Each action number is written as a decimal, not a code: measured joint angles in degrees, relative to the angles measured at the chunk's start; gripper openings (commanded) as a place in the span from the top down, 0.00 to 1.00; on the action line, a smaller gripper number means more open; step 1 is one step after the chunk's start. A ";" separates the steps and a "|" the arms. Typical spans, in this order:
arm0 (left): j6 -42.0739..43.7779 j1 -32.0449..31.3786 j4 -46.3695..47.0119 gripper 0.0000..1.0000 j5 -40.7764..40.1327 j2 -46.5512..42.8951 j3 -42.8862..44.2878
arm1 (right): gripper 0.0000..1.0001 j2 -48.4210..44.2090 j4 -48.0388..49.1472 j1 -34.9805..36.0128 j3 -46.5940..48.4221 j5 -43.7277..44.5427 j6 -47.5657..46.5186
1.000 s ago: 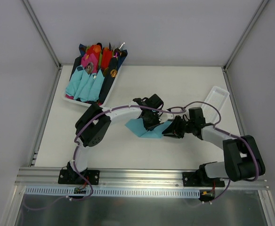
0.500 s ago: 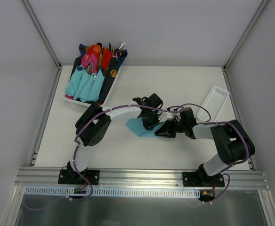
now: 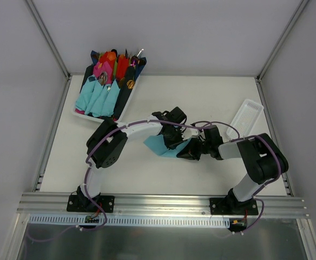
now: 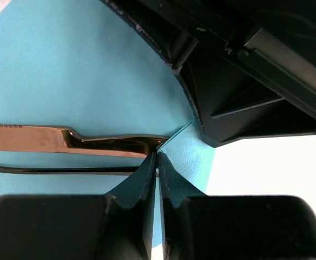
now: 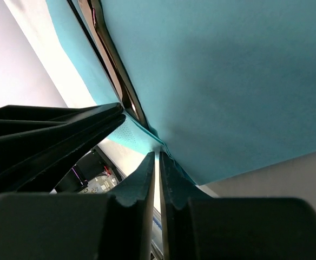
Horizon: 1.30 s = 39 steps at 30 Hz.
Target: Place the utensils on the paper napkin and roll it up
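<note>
The utensils (image 4: 93,145) lie on the napkin (image 4: 66,65), so the first half of the task looks done. A coppery knife and a thinner dark handle below it run leftward from just ahead of the left gripper (image 4: 157,160).

The left jaws are pressed together. Their tips sit right where a folded teal edge meets the knife's end. Whether a sliver of paper is caught between them I cannot tell from this close view.

The right gripper (image 5: 158,157) comes in from the opposite side, nearly touching the left one. Its jaws are drawn in to a hairline slit and pinch the napkin's edge at their tips. Beyond those tips the sheet rises as a broad lifted flap, and the utensils show along its fold, up and to the left of the jaws.

So the roll has only just begun, by my reading: one edge is raised and starting over the cutlery, while most of the sheet is flat. What is left is to carry that flap over, tuck it, and keep turning until the napkin is a narrow roll (like the ones in the tray (image 3: 78,112), well beyond both jaws). The main risk is the thin paper tearing or slipping free.
</note>
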 measured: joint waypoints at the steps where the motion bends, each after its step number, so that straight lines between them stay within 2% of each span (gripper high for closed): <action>1: 0.00 0.13 0.00 0.91 0.00 0.00 0.00 | 0.91 0.07 0.11 0.04 0.00 0.11 0.15; 5: -0.20 0.61 0.02 0.66 -0.90 -0.02 0.02 | 0.91 0.46 0.72 0.09 0.00 0.22 0.79; 9: -1.53 1.84 -0.20 0.57 -2.40 -1.05 0.00 | 0.92 0.87 1.42 0.11 0.00 0.20 1.36; 11: -2.75 3.58 -0.50 0.56 -2.51 -3.26 -0.02 | 0.93 1.03 1.75 0.15 0.00 0.22 1.55; 14: -5.27 7.10 0.07 0.61 -2.10 -9.14 -0.92 | 0.92 1.03 1.92 0.26 0.00 0.33 1.64; 16: -6.91 9.20 0.28 0.71 -0.76 -13.92 -2.82 | 0.93 1.03 1.99 0.35 -0.02 0.48 1.66; 21: -12.28 10.19 0.39 0.81 8.17 -21.90 -8.44 | 0.93 1.03 2.08 0.52 -0.02 0.76 1.95; 28: -21.68 8.70 0.81 0.83 18.14 -15.37 -10.40 | 0.94 1.03 2.43 0.98 -0.02 1.31 2.38; 34: -30.03 8.33 3.93 0.85 19.10 -10.21 -10.38 | 0.94 1.03 2.82 1.31 -0.11 1.84 3.21; 39: -33.22 8.33 5.33 0.87 17.70 -6.40 -9.66 | 0.95 1.07 3.04 1.55 -0.11 2.10 3.43</action>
